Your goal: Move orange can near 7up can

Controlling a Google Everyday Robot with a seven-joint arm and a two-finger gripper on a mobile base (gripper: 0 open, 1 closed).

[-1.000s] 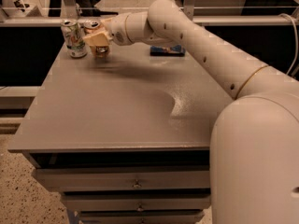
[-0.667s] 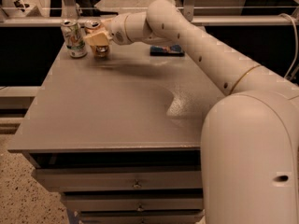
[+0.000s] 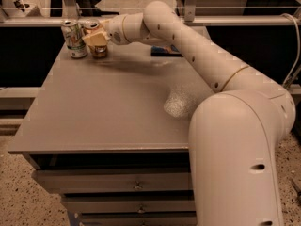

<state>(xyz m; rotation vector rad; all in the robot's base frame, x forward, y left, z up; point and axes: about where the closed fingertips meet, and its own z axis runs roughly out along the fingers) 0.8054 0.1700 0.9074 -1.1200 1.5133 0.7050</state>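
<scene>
The 7up can [image 3: 74, 39], white and silver with green markings, stands upright at the table's far left corner. The orange can [image 3: 99, 52] stands just right of it, almost touching, with its silver top showing and its base on the table. My gripper [image 3: 96, 36] reaches in from the right, and its tan fingers [image 3: 94, 39] wrap the orange can's middle and hide most of its body. The gripper is opening around the orange can.
The grey table [image 3: 103, 107] has drawers below its front edge. A dark blue object [image 3: 165, 51] lies at the far right, partly under my arm. A rail runs behind the table. My arm's large elbow [image 3: 235, 140] covers the table's right side.
The gripper and the orange can have shifted slightly left; the 7up can has stayed in place. My arm's elbow has swung left and covers more of the table.
</scene>
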